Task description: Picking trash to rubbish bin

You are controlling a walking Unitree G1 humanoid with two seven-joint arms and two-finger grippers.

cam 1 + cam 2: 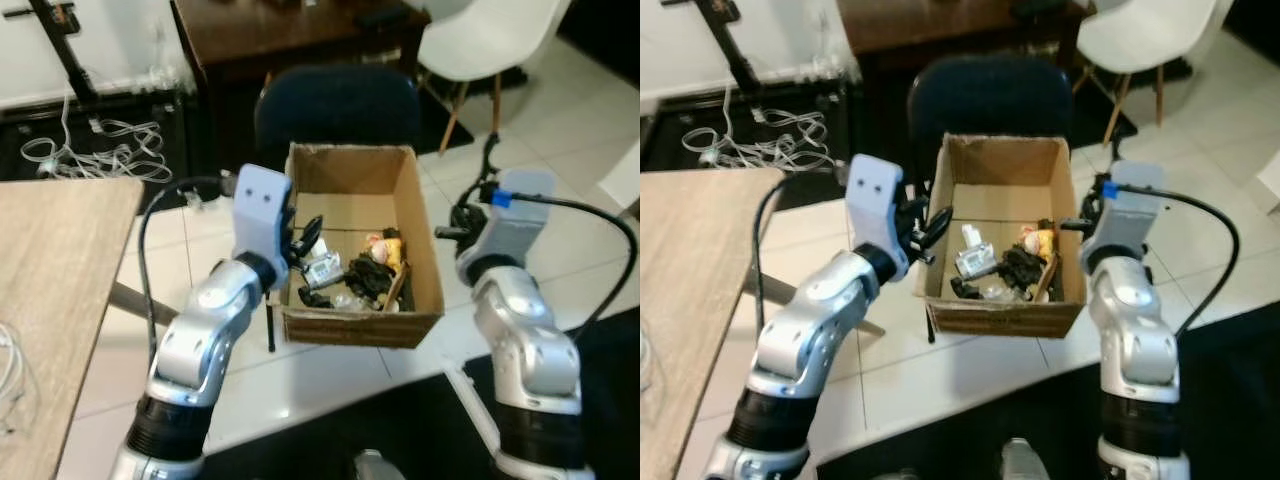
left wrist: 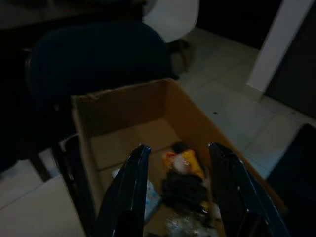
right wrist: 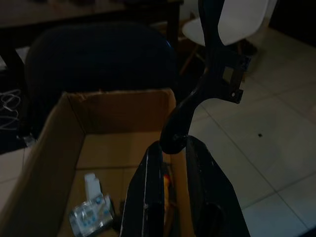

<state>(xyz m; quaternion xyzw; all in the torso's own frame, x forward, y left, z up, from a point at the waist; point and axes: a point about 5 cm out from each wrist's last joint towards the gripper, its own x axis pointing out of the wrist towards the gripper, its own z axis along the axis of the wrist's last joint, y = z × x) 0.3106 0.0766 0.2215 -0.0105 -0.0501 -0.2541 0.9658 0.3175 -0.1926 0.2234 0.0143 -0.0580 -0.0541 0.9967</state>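
Over the cardboard box point(image 1: 352, 250) on the dark chair, both silver arms bend upward at the elbow. Left claw point(image 2: 177, 197) hangs with fingers spread above the trash point(image 1: 360, 272) heaped inside the box. Right claw point(image 3: 170, 148), by the box's right wall, pinches a curved black piece point(image 3: 212, 74).

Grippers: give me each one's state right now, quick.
Left gripper: fingers open, holding nothing, above the cardboard box.
Right gripper: fingers shut on a black curved piece of trash over the box's right wall.
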